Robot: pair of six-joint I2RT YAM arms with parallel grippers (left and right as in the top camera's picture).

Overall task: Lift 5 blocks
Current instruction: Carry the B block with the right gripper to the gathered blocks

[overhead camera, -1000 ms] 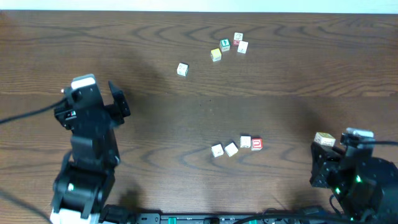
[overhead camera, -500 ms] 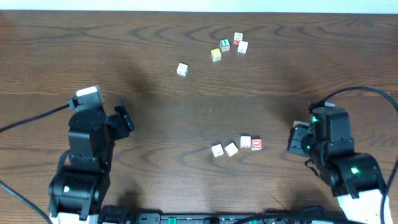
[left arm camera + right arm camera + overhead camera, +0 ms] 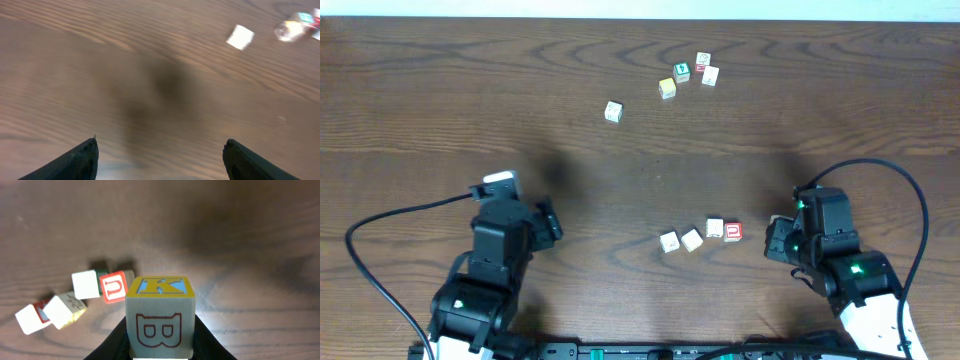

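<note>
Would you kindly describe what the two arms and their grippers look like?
Both are black and blocky, with white bases, small green lights and trailing black cables. The left arm has a white patch on top; the cable of the right arm arcs around it. The left gripper has dark tapered fingers.

Swung the right gripper (image 3: pixel 159 341), clamped on a lettered block (image 3: pixel 159 311), leftward to near the red-faced block (image 3: pixel 733 232). Drew the left gripper (image 3: pixel 160 149) back toward the near edge and rightward.
</note>
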